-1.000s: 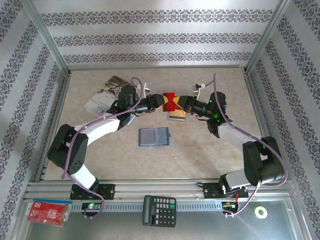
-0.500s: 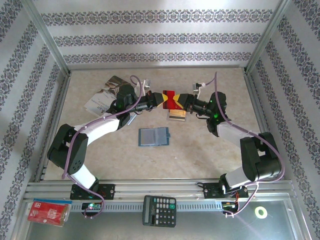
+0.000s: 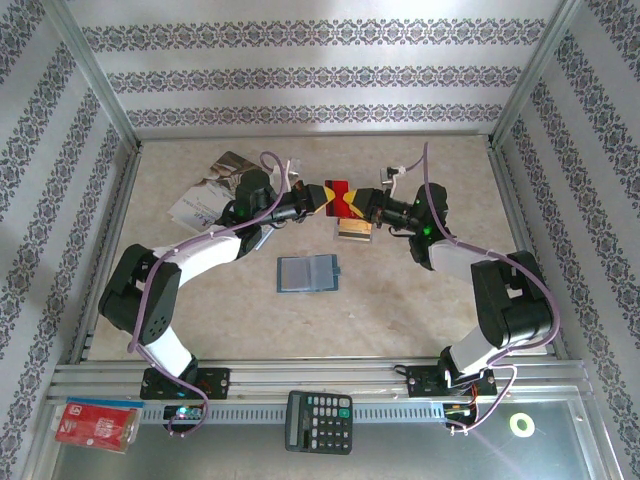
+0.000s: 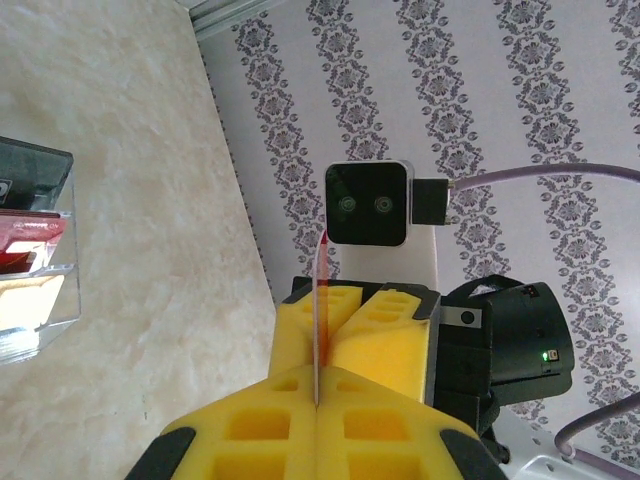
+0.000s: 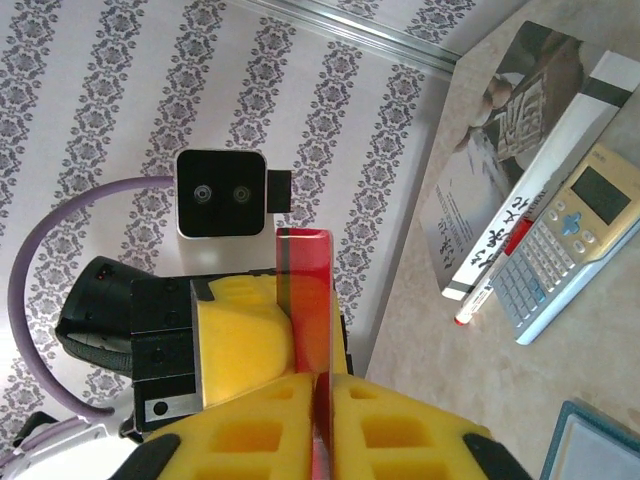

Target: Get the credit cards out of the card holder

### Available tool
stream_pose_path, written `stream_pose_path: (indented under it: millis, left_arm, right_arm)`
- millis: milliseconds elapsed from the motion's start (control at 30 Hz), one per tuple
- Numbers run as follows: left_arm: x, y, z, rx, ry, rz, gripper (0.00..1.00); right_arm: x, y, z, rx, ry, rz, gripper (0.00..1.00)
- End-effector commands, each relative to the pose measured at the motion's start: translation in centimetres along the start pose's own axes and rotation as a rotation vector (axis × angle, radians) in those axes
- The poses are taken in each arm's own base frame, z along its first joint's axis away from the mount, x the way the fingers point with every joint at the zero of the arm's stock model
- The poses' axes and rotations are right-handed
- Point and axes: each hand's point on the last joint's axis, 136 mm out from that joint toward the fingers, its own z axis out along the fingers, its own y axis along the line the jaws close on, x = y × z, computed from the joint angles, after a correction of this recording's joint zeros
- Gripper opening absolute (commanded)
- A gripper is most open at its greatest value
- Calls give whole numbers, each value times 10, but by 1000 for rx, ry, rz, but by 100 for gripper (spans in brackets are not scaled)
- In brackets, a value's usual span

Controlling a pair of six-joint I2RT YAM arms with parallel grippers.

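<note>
A red credit card (image 3: 338,196) hangs in the air at the back middle of the table, pinched from one side. My left gripper (image 3: 322,198) is shut on its left end and my right gripper (image 3: 358,203) is slightly open around its right end. The left wrist view has the card edge-on (image 4: 322,300) between my left gripper's (image 4: 319,380) yellow pads. In the right wrist view its red face (image 5: 312,300) rises out of my right gripper (image 5: 322,390). The blue card holder (image 3: 308,273) lies open and flat on the table nearer the arms, its corner (image 5: 600,445) visible.
A clear box (image 3: 353,230) with black, red and gold cards (image 4: 30,250) sits under the grippers. A book (image 3: 210,190) and a silver-gold calculator (image 5: 580,235) lie at the back left. A black calculator (image 3: 318,420) and a red packet (image 3: 95,423) rest on the near rail.
My left gripper has shut on the card's left end. The card has shifted slightly left and up, and the right arm's elbow has drawn in toward the middle.
</note>
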Motion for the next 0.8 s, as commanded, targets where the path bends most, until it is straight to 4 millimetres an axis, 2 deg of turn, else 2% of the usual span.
stream_pose_path:
  millis: [0,67,200,267,400,600,667,767]
  left_arm:
    - [-11,2,-3,7,-34,7,0]
    - [-12,8,-5,-3,-37,-1,0]
    - [-20,30,-19,-58,-76,-29,24]
    - [-24,46,-29,-103,-96,-32,32]
    - [-28,90,-58,-251,-125,-71,45]
    - [-36,137,-107,-462,-186,-81,63]
    - [-38,145,-122,-528,-199,-73,68]
    - [-38,146,-136,-569,-188,-22,76]
  right_arm:
    - [-2,22,8,-64,28,-84,7]
    - [-3,19,9,-57,28,-85,2]
    - [-8,8,8,-12,20,-100,0]
    - [-10,-2,7,37,22,-108,0]
    - [-17,-28,-1,212,35,-158,0]
    - [-33,-57,-27,548,63,-341,0]
    - [-37,-58,-31,602,103,-427,0]
    - [-42,-58,-38,671,167,-547,0]
